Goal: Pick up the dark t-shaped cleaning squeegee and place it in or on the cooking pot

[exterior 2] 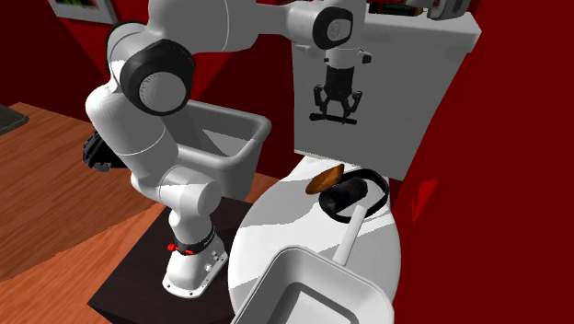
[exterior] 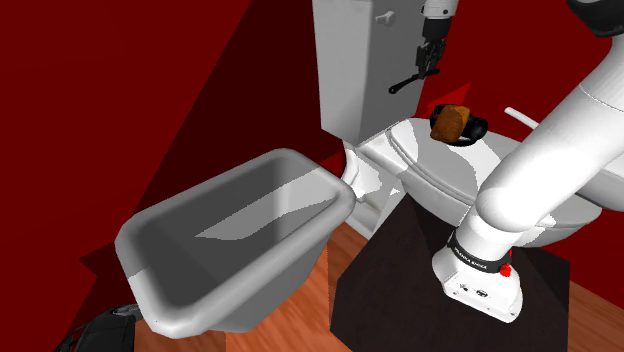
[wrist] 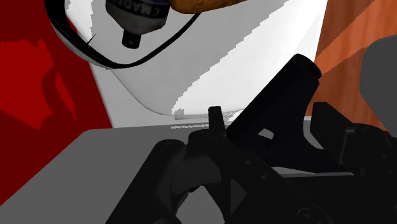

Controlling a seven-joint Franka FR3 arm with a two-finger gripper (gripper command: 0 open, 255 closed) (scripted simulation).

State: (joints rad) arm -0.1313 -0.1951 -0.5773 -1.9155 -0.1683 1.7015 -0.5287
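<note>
Walls [exterior: 120, 90]: deep red wherever I look, crossed by sharp-edged bands of brighter and darker red.
Floor [exterior 2: 55, 175]: orange-brown wooden planks.
Toilet [exterior: 430, 175]: white, lid down, right in front of me.
Tank [exterior: 355, 70]: tall and white, standing against the wall, with a small flush lever [exterior: 383, 17] near its top.
Tub [exterior: 230, 240]: grey and deep with a rounded rim, just beside the toilet at the shoulder view's left.
Picture frame [exterior 2: 87, 9]: on the wall at the second exterior view's upper left, cut by the edge.
Light: angular bright patches on the tub's inner walls and the toilet lid.
</note>
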